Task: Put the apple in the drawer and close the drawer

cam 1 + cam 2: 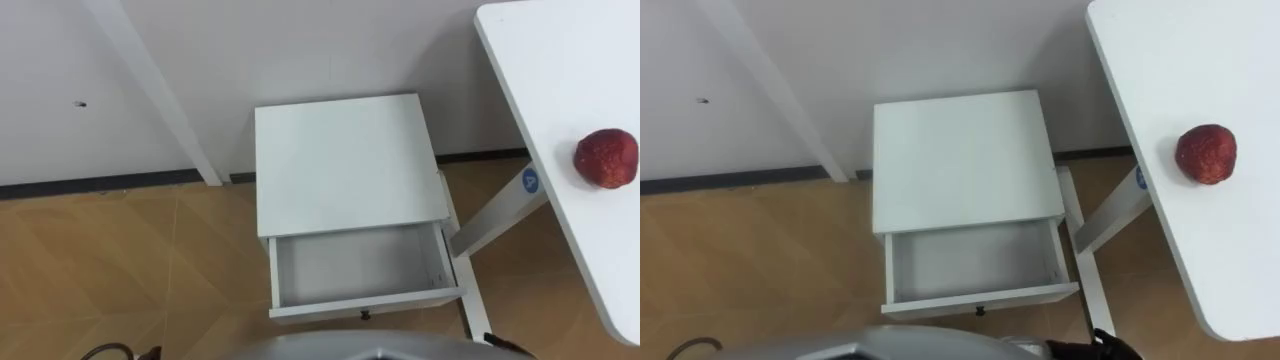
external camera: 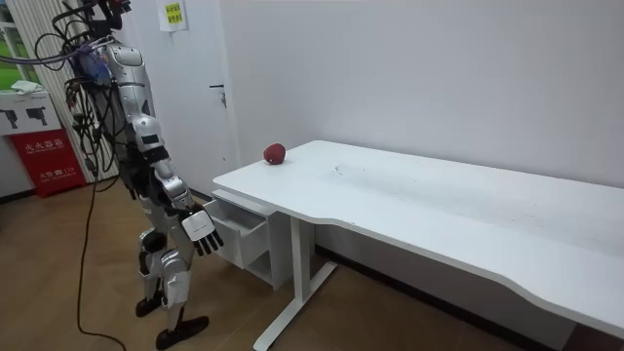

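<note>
Presently: right hand (image 2: 202, 232), fingers spread and slack, holding nothing, near the drawer (image 1: 352, 266). Drawer: pulled out of a white, square-topped cabinet (image 1: 345, 160), smooth pale floor showing, small dark knob (image 1: 365, 314) on its front. Apple (image 1: 606, 157): red, round, dull-skinned, on the white table (image 1: 560, 70) near its edge, well apart from the drawer. Table leg (image 1: 500, 215): round blue sticker (image 1: 530, 181), its print too small to read.

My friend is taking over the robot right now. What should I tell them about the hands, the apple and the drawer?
The right hand is open and holds nothing, in front of the drawer.
The apple lies on the white table, on the robot's right.
The drawer is pulled out, nothing in it.
Done: nothing yet.
Left: grab the apple, put it in the drawer, push it shut.
</note>
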Controlling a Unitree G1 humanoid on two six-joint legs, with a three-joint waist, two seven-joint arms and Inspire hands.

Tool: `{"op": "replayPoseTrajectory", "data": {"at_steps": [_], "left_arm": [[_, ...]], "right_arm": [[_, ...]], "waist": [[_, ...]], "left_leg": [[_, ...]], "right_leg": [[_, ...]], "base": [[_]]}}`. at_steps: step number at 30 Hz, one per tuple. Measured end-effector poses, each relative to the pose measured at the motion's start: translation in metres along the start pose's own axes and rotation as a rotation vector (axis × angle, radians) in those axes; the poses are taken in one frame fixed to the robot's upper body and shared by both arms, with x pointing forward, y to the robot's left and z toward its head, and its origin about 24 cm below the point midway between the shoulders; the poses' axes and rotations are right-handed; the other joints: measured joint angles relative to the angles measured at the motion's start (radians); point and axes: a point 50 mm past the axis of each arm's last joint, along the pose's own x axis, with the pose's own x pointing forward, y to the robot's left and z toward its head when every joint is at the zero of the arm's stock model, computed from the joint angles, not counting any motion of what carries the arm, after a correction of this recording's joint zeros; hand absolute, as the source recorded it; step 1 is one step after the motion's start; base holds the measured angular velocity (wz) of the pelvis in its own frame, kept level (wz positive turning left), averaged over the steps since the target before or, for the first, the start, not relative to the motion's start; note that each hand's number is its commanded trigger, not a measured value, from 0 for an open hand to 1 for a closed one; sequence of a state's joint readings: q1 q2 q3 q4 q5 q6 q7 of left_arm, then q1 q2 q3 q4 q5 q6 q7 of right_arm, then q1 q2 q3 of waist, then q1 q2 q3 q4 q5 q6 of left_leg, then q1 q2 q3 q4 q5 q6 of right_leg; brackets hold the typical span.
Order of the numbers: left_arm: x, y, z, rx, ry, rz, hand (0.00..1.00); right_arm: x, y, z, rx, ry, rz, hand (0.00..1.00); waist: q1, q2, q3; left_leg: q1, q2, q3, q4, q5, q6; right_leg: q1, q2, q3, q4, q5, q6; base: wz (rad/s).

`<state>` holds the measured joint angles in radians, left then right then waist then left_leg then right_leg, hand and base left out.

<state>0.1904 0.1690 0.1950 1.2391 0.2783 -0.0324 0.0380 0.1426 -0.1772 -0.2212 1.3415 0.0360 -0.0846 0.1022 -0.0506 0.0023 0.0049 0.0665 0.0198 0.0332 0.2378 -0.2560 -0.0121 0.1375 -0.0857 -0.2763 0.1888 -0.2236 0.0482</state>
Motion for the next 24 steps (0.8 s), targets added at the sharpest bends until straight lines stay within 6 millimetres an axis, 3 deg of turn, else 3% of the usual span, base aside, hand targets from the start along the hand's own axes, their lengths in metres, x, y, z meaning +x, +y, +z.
{"op": "replayPoseTrajectory", "data": {"at_steps": [6, 11, 18, 24], "left_arm": [[0.0, -0.001, -0.002, -0.001, 0.008, -0.005, 0.0], [0.0, -0.001, -0.002, 0.001, 0.016, 0.009, 0.0], [0.0, 0.003, -0.006, -0.034, 0.041, 0.078, 0.0], [-0.002, 0.01, -0.016, -0.066, 0.066, 0.147, 0.0]], "right_arm": [[-0.001, -0.002, -0.006, 0.003, 0.023, -0.026, 0.0], [-0.002, -0.003, -0.012, 0.105, 0.044, -0.076, 0.0], [-0.004, -0.01, -0.021, 0.492, 0.057, -0.219, 0.0], [-0.009, -0.029, -0.03, 0.952, 0.061, -0.41, 0.0]], "waist": [[0.001, 0.0, 0.0001], [0.001, -0.002, -0.0003], [-0.015, -0.005, -0.0003], [-0.072, -0.011, -0.0024]], "left_leg": [[0.0, 0.001, 0.002, 0.002, 0.0, 0.0], [-0.002, 0.002, 0.015, 0.002, 0.0, 0.0], [0.011, 0.002, 0.024, -0.002, 0.0, 0.001], [0.012, 0.003, 0.031, -0.009, 0.0, 0.001]], "right_leg": [[-0.001, 0.001, 0.004, 0.0, 0.0, 0.001], [-0.014, 0.001, 0.021, 0.009, 0.001, 0.001], [-0.008, 0.0, 0.028, 0.015, 0.001, 0.002], [-0.013, 0.001, 0.037, 0.018, 0.001, 0.003]], "base": [[-0.01], [-0.09], [-0.02], [-0.04]]}}
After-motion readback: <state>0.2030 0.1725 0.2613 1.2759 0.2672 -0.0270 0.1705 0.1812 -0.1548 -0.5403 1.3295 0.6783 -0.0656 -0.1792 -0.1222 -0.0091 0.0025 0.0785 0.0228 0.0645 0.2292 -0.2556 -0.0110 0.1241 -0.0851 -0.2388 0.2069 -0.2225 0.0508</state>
